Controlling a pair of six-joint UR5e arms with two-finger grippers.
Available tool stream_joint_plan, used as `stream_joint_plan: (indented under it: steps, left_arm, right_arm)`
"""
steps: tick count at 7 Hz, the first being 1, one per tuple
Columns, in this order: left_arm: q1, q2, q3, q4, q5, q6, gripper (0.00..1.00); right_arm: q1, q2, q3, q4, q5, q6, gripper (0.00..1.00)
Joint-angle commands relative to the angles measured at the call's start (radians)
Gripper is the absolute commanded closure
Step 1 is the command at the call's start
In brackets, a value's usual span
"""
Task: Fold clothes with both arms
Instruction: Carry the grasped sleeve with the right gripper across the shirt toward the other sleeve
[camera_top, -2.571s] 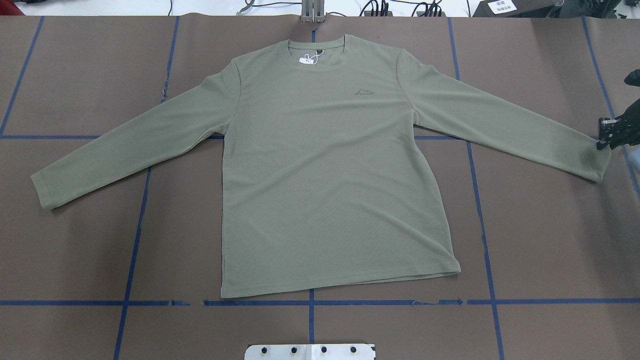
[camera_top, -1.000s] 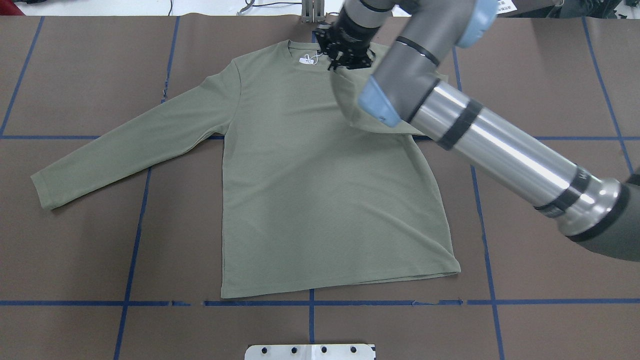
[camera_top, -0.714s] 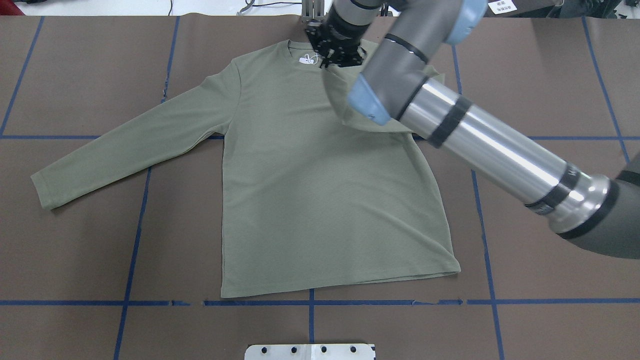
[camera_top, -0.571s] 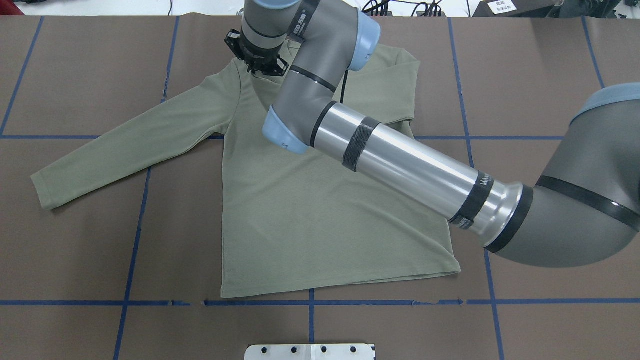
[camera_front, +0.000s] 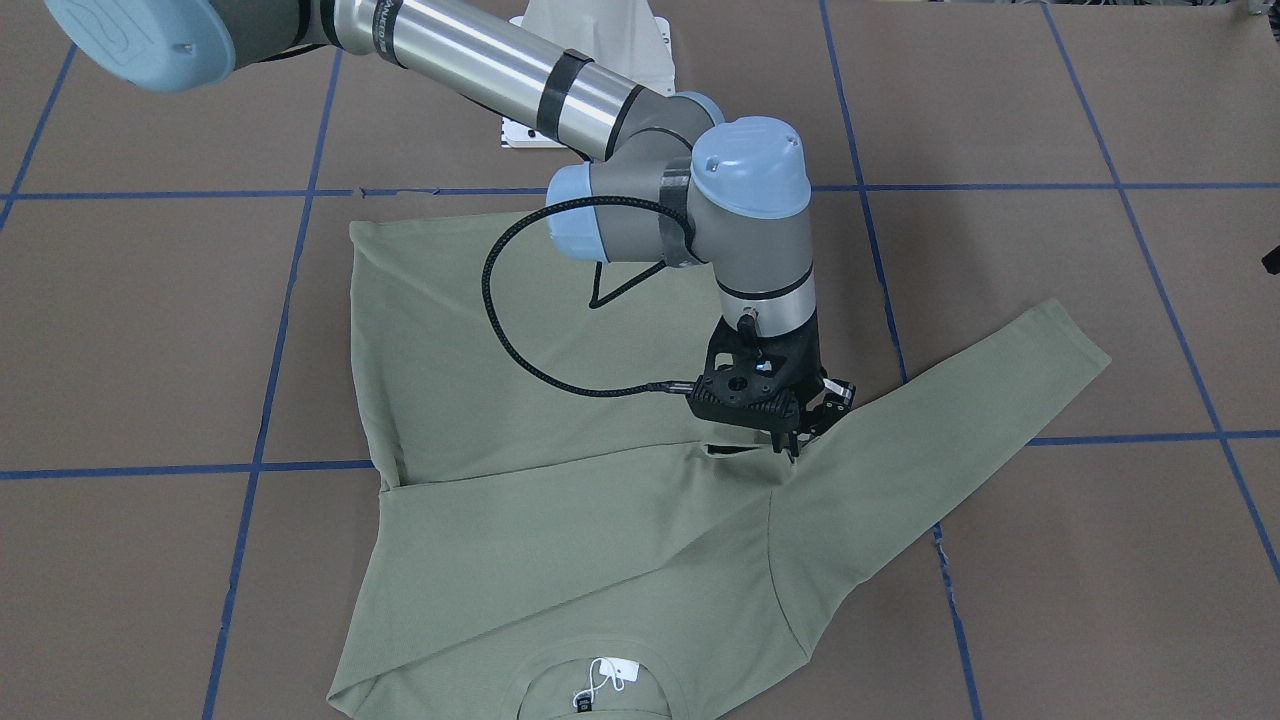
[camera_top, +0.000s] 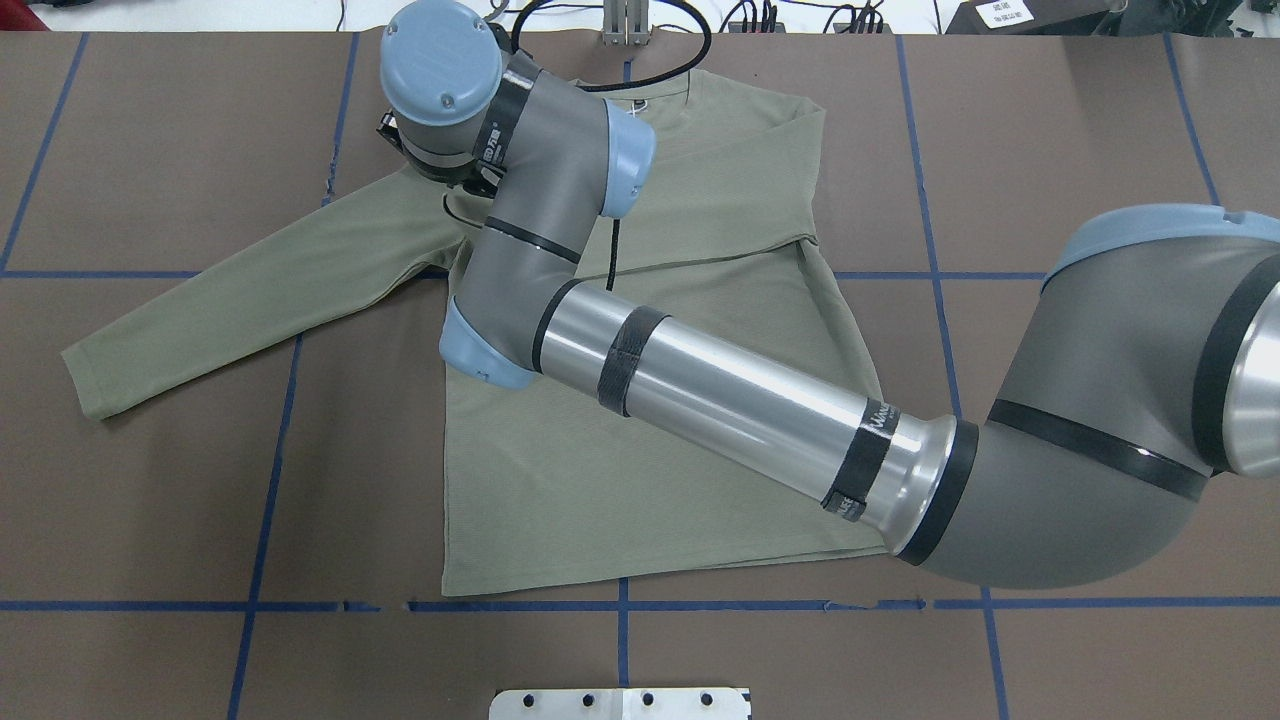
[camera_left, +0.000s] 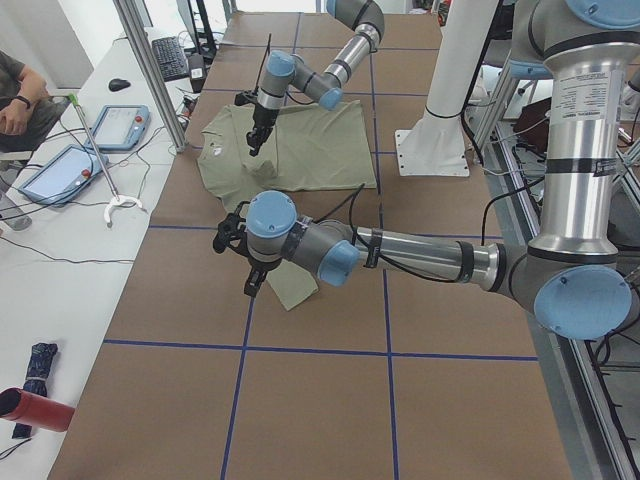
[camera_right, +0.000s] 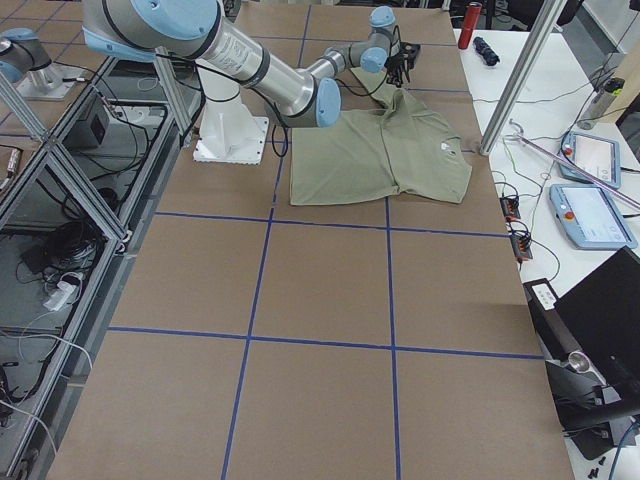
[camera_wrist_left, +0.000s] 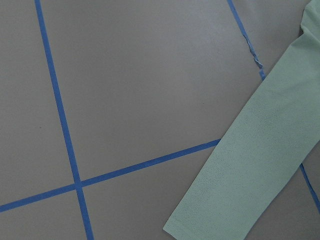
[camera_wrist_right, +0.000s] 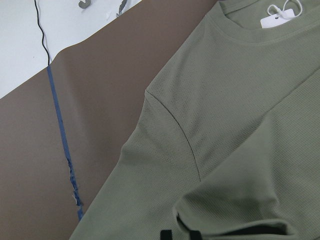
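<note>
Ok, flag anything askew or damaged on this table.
The shirt lies askew: its hem slopes away from the blue tape line below it. The vertical tape strip beside the spread sleeve is frayed and broken.

Bright even overhead light, soft faint shadows, glare streaks on the silver arm tube (camera_top: 740, 400), sharp focus throughout

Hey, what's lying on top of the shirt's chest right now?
One sleeve of the shirt lies folded across the chest, its cuff at the right gripper. The fabric beneath the sleeve is hidden; the white hang tag stays uncovered.
</note>
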Motion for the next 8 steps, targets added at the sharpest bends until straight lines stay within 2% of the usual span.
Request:
stream_joint_plan:
  steps: [1, 3, 4, 5, 6, 8]
  left_arm:
    - [0.074, -0.006, 0.087, -0.095, 0.007, -0.019, 0.0]
    - [0.182, -0.022, 0.245, -0.334, 0.013, -0.281, 0.0]
    - [0.221, -0.044, 0.344, -0.431, 0.036, -0.368, 0.0]
    - [0.27, -0.07, 0.404, -0.478, 0.048, -0.438, 0.0]
    - [0.33, -0.072, 0.408, -0.506, 0.111, -0.518, 0.0]
    - [0.375, -0.062, 0.414, -0.518, 0.148, -0.537, 0.08]
  right_arm:
    - [-0.033, 0.008, -0.012, 0.023, -0.055, 0.046, 0.02]
    - [-0.038, 0.012, 0.006, 0.02, -0.059, 0.098, 0.02]
    - [-0.024, -0.007, 0.061, 0.013, -0.058, 0.124, 0.01]
    - [0.002, -0.093, 0.191, -0.032, -0.047, 0.122, 0.01]
    - [0.016, -0.192, 0.313, -0.054, -0.047, 0.115, 0.01]
    - [0.022, -0.225, 0.339, -0.051, -0.047, 0.115, 0.01]
